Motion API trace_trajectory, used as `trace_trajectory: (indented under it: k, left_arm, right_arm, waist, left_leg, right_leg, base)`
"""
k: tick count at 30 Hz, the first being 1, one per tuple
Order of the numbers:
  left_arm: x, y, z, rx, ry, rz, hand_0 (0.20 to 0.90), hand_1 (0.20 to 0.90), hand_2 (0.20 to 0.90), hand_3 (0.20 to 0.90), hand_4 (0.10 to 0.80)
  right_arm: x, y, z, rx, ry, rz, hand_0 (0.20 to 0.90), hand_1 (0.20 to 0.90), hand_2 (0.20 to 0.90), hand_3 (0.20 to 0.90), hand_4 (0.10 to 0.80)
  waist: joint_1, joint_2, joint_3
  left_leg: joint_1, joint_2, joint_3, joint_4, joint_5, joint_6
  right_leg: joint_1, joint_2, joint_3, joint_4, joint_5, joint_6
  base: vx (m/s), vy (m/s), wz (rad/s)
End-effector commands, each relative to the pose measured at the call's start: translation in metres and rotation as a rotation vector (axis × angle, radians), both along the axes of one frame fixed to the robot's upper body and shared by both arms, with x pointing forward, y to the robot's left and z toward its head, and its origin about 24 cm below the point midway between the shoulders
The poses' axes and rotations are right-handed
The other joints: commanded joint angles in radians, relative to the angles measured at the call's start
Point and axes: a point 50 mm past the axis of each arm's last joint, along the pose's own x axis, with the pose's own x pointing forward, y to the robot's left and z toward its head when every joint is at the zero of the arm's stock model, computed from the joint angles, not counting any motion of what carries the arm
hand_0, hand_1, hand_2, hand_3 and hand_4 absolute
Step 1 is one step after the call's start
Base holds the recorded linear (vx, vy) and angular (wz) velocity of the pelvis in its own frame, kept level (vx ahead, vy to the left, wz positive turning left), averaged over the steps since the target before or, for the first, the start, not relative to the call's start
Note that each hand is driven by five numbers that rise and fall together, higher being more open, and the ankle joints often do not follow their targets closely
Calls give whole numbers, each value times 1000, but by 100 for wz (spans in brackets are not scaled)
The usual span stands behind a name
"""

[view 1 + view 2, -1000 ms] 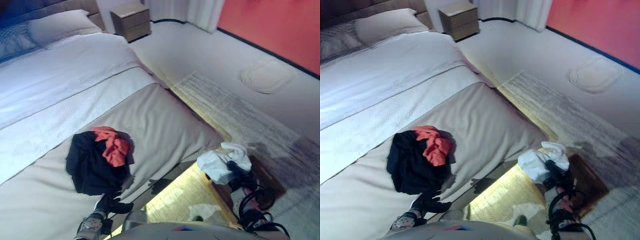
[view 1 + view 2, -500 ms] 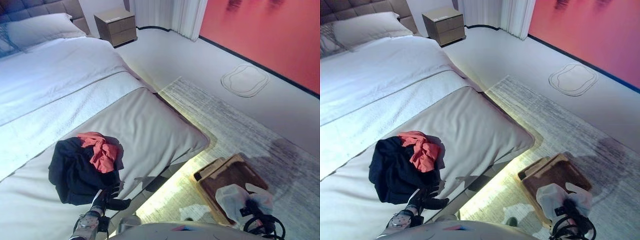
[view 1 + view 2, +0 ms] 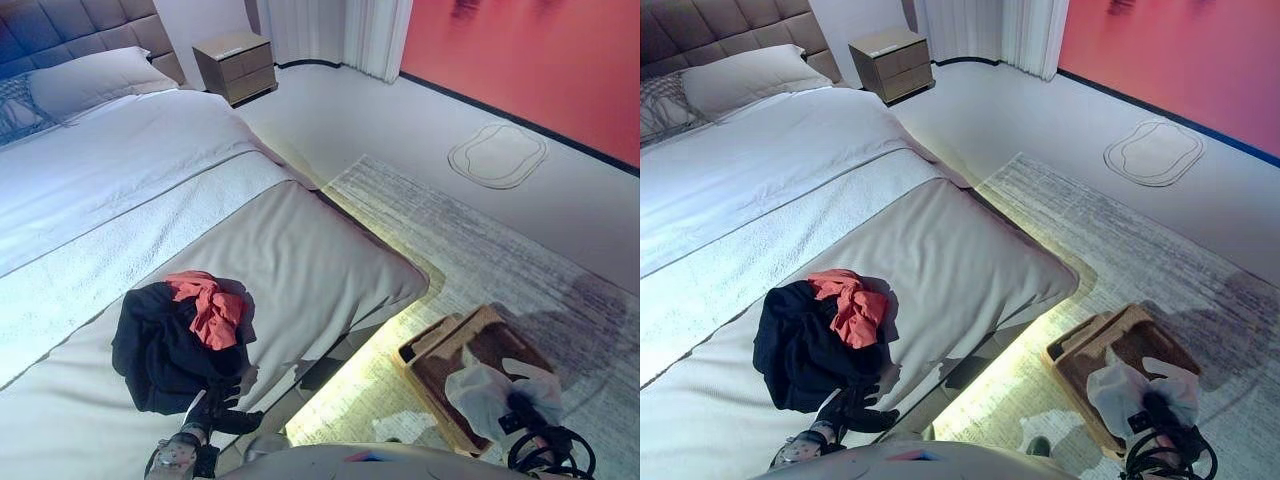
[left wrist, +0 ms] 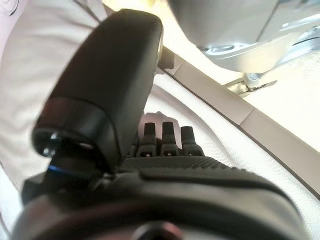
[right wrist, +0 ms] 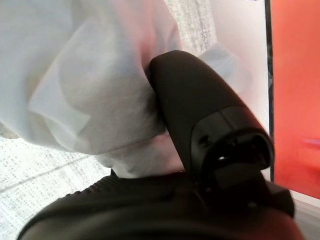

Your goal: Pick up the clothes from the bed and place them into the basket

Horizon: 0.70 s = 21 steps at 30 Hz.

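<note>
A dark navy garment [image 3: 158, 352] lies bunched on the beige bed cover [image 3: 300, 260] near the bed's foot, with a red garment [image 3: 210, 305] on top of it. My left hand [image 3: 222, 412] rests open on the cover just in front of the pile, fingers [image 4: 163, 136] relaxed and holding nothing. My right hand [image 5: 200, 125] is shut on a white garment [image 3: 488, 388] and holds it over the near end of the brown wooden basket [image 3: 450, 345], which stands on the rug beside the bed.
A grey rug [image 3: 470, 250] runs along the bed's side. A wooden nightstand [image 3: 236, 65] stands at the back by the curtain. A pillow [image 3: 90, 85] lies at the bed's head. An oval mat [image 3: 497, 155] lies near the red wall.
The whole view has shifted. My right hand with the white garment has moved from beside the bed's corner to over the basket's near end. My left hand stays by the pile.
</note>
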Motion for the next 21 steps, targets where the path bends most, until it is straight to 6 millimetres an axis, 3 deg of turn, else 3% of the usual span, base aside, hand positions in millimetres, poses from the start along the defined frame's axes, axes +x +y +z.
trace_trajectory:
  k: [1,12,21]
  left_arm:
    - [27,1,10,18,-98,-59,900,900,900,900,800]
    - [24,1,9,31,-84,-83,900,900,900,900,800]
    - [26,1,10,26,-89,-95,900,900,900,900,800]
  right_arm:
    - [29,-34,30,-148,-94,-10,300,300,300,200,100]
    - [31,-44,38,-191,-103,-11,300,300,300,200,100]
    - [47,-61,58,-257,-142,33,300,300,300,200,100]
  waist:
    - [-2,-24,7]
    - [-12,-12,10]
    - [-11,-2,20]
  left_leg:
    - [-85,-38,-42,9,32,-8]
    - [-68,-42,-53,-6,33,-14]
    - [-67,-43,-63,-11,34,-17]
  right_leg:
    - [45,-5,-38,48,-40,21]
    - [45,-3,-34,40,-35,22]
    - [40,-3,-35,41,-34,22]
  base:
    - [0,0,0]
    - [0,-3,0]
    - [0,0,0]
